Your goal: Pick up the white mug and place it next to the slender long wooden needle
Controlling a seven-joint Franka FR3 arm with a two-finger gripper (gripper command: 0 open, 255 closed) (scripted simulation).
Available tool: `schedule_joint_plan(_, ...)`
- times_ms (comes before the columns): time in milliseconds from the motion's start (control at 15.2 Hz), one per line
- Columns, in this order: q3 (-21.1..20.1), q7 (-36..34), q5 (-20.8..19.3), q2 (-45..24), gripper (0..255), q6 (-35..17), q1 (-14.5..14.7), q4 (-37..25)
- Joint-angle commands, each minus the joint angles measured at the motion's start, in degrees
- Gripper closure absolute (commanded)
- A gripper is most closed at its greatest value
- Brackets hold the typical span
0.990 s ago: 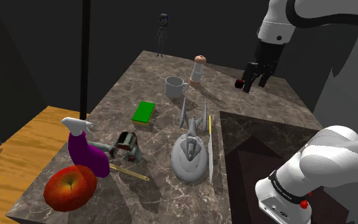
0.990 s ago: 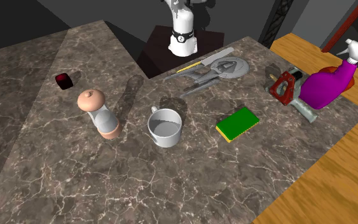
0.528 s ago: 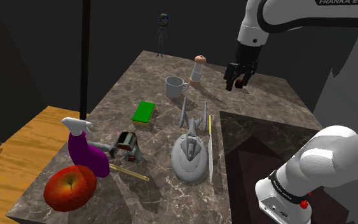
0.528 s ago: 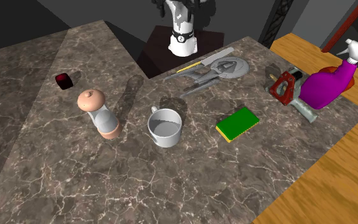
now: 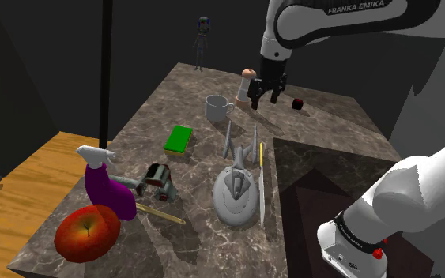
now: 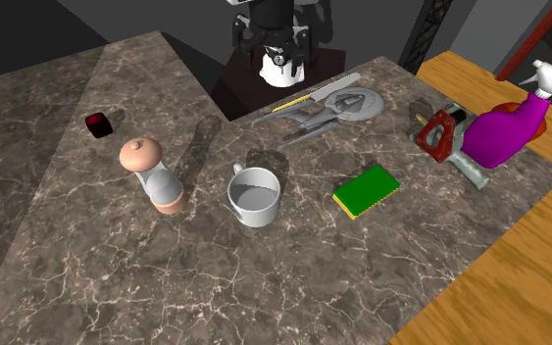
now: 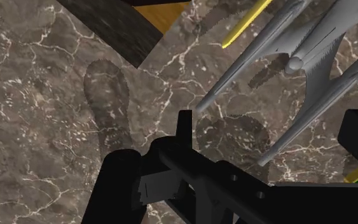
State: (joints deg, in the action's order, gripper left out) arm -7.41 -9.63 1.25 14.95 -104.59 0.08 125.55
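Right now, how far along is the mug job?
Done: nothing; the white mug stands beside the grinder. In hand: the open, empty gripper hovers above the table, not touching the mug. Left: grasp, lift, carry it to the tan needle by the apple.

The white mug [image 5: 217, 108] stands upright and empty on the marble countertop [image 5: 323, 126], its handle toward the shoulder view's right. The long, thin, pale yellow needle [image 5: 261, 185] lies flat, well apart from it, just beside the purple spray bottle and the apple.
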Motion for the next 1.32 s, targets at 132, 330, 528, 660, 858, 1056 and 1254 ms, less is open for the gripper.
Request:
schedule_joint_plan(132, -0.93, -1.16, -1.4, -9.05, 0, -3.42, 0.16, -5.99)
schedule_joint_plan(330, -1.47, -2.15, -2.71, -15.7, 0, -4.82, 0.5, -11.47)
schedule_joint_plan(528, -1.83, -3.12, -4.16, -22.41, 0, -5.53, 1.02, -17.67)
schedule_joint_plan(660, -1.95, -3.7, -5.16, -26.96, 0, -5.61, 1.51, -22.25)
schedule_joint_plan(858, -1.96, -4.42, -6.64, -33.95, 0, -5.1, 2.43, -29.92)
schedule_joint_plan(1056, -1.78, -4.88, -8.01, -41.3, 0, -3.77, 3.58, -38.79)
schedule_joint_plan(1254, -1.58, -5.03, -8.71, -45.59, 0, -3.36, 4.28, -43.61)
